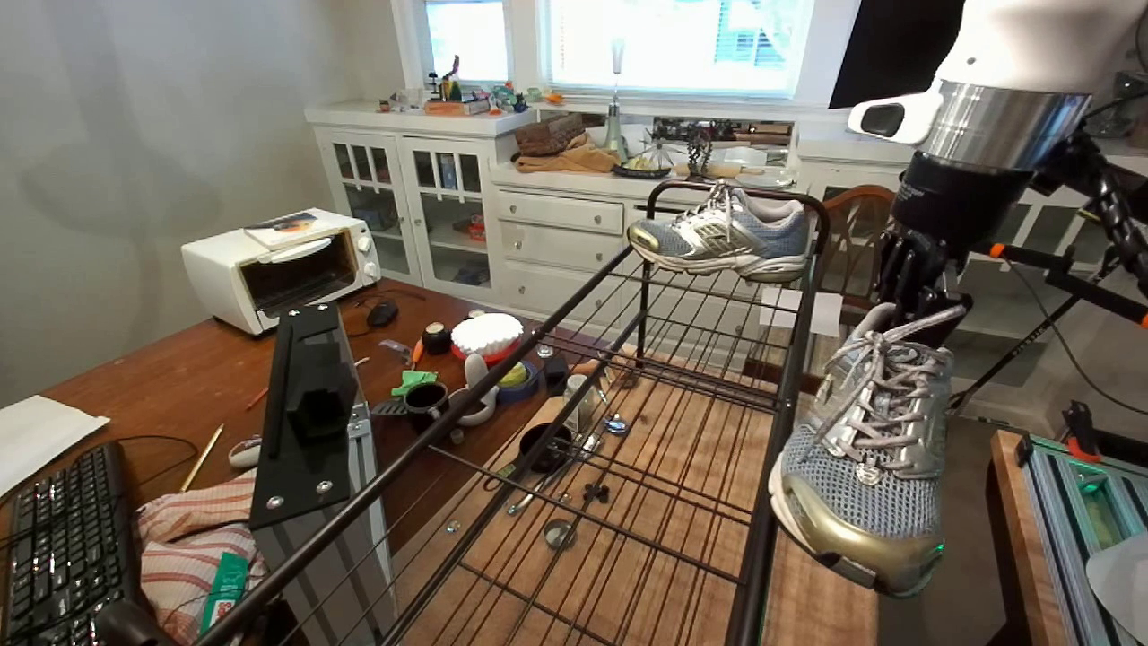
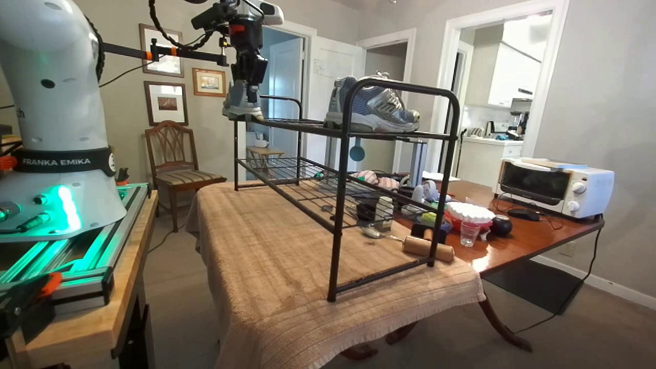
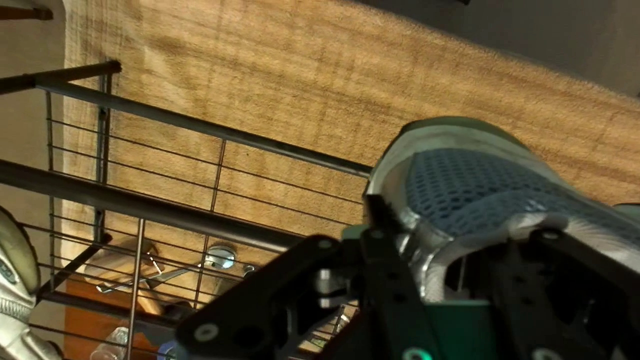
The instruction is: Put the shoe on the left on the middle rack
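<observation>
The shoe, a grey-silver sneaker, hangs from my gripper beside the rack's robot-side top rail. It also shows in an exterior view. In the wrist view the gripper is shut on the shoe, one finger outside it and one at its opening; the far fingertip is hidden. The middle rack is the black wire tier below the top tier; its rail passes beside and below the shoe. The near-identical sneaker stands on the top tier at the far end.
The rack's top tier and end frame stand close to the shoe. A rolling pin, a spoon, cups and other small items lie under and behind the rack. A tan cloth covers the table. A grey metal post stands behind.
</observation>
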`<state>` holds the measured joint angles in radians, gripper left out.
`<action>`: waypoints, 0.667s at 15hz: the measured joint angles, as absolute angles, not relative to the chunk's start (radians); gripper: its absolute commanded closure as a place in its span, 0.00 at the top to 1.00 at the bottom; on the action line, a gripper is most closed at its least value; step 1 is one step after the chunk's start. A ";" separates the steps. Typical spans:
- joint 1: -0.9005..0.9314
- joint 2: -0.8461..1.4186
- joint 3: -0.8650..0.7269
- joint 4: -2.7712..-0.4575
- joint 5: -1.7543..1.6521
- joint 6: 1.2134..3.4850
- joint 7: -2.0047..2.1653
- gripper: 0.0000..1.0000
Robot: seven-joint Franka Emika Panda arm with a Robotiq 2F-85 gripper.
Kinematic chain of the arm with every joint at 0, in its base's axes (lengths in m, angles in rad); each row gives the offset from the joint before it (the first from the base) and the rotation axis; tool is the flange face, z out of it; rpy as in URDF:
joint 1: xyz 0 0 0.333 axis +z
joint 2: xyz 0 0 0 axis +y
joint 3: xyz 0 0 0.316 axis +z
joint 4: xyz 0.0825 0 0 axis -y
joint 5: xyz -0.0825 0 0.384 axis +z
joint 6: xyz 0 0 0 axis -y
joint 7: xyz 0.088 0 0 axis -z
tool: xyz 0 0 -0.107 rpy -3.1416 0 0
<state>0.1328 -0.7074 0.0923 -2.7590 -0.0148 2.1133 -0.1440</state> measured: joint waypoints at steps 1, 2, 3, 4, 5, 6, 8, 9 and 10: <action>0.133 -0.697 0.092 -2.759 -0.021 2.114 -0.144 0.03; 0.133 -0.686 0.092 -2.759 -0.025 2.114 -0.144 0.03; 0.133 -0.675 0.092 -2.759 -0.029 2.114 -0.144 0.03; 0.132 -0.664 0.092 -2.759 -0.031 2.114 -0.144 0.03; 0.132 -0.652 0.092 -2.759 -0.033 2.114 -0.144 0.03; 0.132 -0.639 0.092 -2.759 -0.034 2.114 -0.144 0.03; 0.132 -0.612 0.093 -2.760 -0.037 2.114 -0.144 0.03; 0.132 -0.597 0.094 -2.760 -0.042 2.114 -0.144 0.03; 0.132 -0.583 0.094 -2.760 -0.046 2.114 -0.144 0.03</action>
<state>0.1321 -0.5825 0.0942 -2.7600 -0.0457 2.1139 -0.1438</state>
